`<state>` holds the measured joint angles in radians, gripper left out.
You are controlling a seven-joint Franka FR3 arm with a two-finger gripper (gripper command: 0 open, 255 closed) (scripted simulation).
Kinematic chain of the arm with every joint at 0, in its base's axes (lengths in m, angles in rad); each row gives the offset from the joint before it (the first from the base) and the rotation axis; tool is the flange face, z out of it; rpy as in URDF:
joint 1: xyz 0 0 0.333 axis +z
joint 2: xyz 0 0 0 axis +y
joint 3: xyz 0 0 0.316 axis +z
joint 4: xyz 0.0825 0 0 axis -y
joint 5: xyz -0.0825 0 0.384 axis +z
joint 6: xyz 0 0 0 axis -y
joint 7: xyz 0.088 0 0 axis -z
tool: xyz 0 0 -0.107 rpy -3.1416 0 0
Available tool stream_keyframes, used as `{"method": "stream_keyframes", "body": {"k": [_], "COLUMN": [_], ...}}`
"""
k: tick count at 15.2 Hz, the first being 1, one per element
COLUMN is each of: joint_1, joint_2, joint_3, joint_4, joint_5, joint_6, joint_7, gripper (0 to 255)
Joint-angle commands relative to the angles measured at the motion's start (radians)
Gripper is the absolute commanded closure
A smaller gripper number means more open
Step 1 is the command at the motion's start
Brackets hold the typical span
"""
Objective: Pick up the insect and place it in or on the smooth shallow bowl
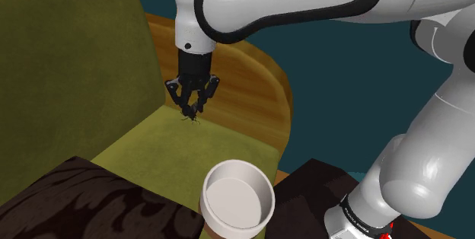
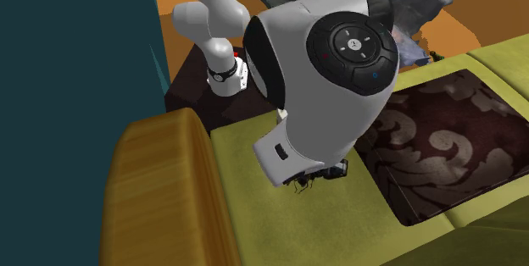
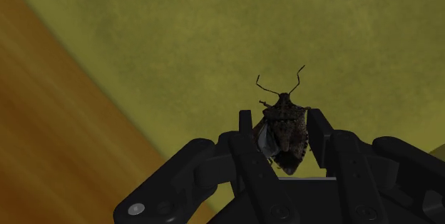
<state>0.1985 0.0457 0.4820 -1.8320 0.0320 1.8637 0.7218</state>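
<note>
**A:** What has your pincer got hold of?

**B:** My black two-finger pincer is closed most of the way. Its fingers press on either flank of a small brown shield-shaped insect, and the thin antennae stick out past my fingertips.

**A:** Is the insect off the seat?

**B:** I cannot tell. The olive-green fabric seat cushion lies right beneath my pincer, close under the insect.

**A:** Where is the bowl?

**B:** The smooth, shallow, round white bowl stands well apart from my pincer, back toward my stand.

**A:** What else is near you?

**B:** A curved orange-brown wooden armrest runs just beside my pincer. On the opposite side, farther from it, a dark brown cloth with a pale scroll pattern covers part of the seat.
</note>
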Motion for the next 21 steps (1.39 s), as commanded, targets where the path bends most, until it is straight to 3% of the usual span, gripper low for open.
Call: {"method": "stream_keyframes", "body": {"k": [1, 3, 9, 19, 21], "joint_1": [0.000, 0.000, 0.028, 0.143, 0.146], "joint_2": [-0.003, -0.005, -0.220, -0.549, -0.546], "joint_3": [0.000, 0.000, 0.019, 0.046, 0.050], "joint_4": [0.021, 0.034, -0.178, -0.429, -0.453], "joint_5": [0.001, 0.002, 0.109, 0.274, 0.277], "joint_6": [-0.024, -0.039, -0.016, -0.060, -0.033], "joint_7": [0.000, 0.000, 0.010, 0.069, 0.068], "gripper": [255, 255, 255, 255, 255]}}
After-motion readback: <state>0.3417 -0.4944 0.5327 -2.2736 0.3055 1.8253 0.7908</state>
